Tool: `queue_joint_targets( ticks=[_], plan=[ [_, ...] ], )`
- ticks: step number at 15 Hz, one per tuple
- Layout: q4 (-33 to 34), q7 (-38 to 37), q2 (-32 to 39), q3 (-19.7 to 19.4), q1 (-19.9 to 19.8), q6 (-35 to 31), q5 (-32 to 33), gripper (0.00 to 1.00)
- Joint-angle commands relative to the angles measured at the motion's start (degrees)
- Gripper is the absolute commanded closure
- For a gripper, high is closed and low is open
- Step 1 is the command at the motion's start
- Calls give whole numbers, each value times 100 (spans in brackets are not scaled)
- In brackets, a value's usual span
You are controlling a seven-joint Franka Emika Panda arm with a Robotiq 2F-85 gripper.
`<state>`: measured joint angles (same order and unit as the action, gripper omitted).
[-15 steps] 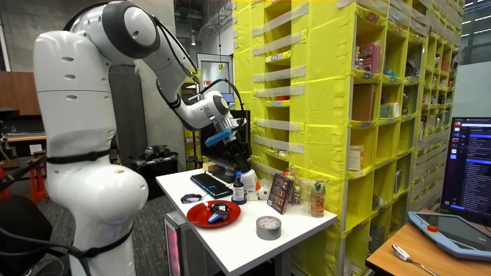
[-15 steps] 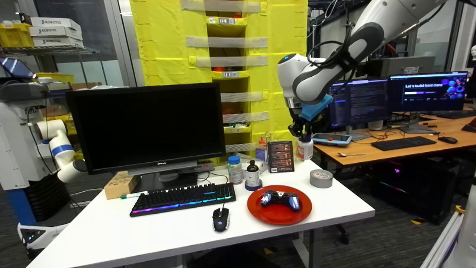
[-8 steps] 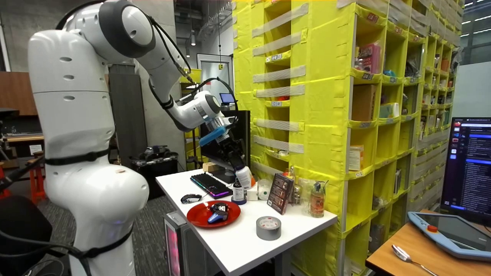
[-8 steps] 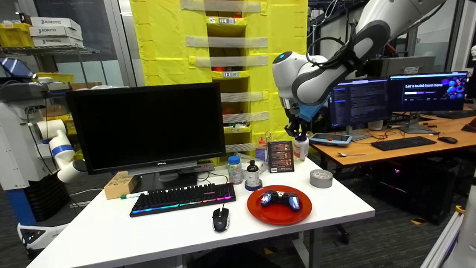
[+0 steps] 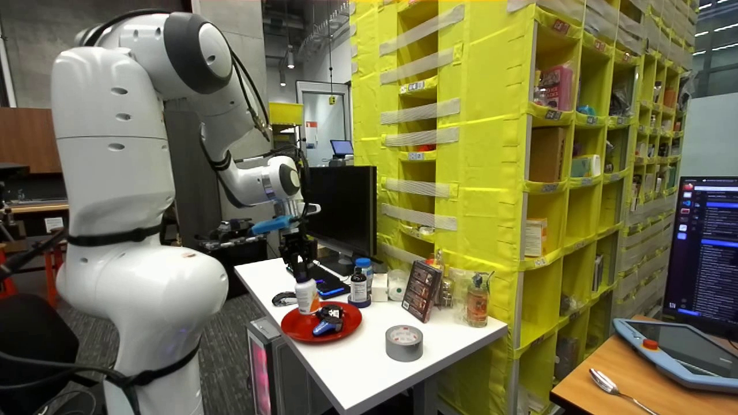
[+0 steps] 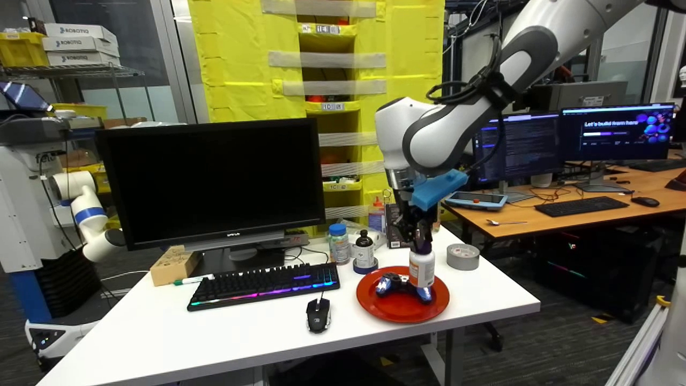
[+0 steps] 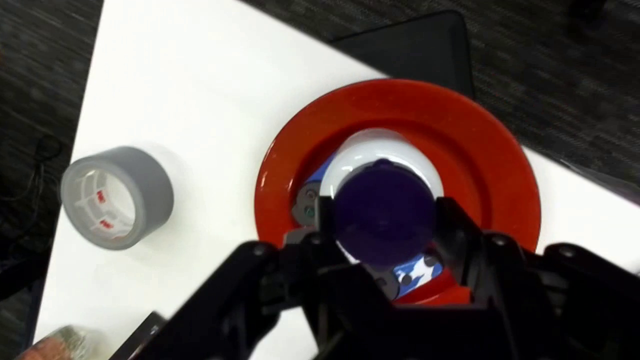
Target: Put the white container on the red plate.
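Being pinched by the gripper (image 7: 385,215), the white container (image 6: 422,271) is held over the red plate (image 7: 505,170); contact with the controller (image 5: 328,320) there cannot be judged. In the wrist view, tape (image 7: 152,185) is seen at nine o'clock.

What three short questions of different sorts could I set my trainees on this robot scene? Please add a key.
1. Multiple choice: what is the gripper holding?
A) the tape
B) the white container
C) the mouse

2. True or false: the game controller is on the red plate.

3. Short answer: what colour is the cap of the white container?

Key: 1. B; 2. true; 3. purple.
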<state>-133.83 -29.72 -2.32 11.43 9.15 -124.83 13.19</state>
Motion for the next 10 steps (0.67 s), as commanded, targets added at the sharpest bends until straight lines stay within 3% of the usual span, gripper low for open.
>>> queue_joint_targets(
  ticks=[1,10],
  plan=[
    [-301,-467,20,100,140,-181,-277,74],
    [-71,-856,389,158,276,-201,-143,74]
  ],
)
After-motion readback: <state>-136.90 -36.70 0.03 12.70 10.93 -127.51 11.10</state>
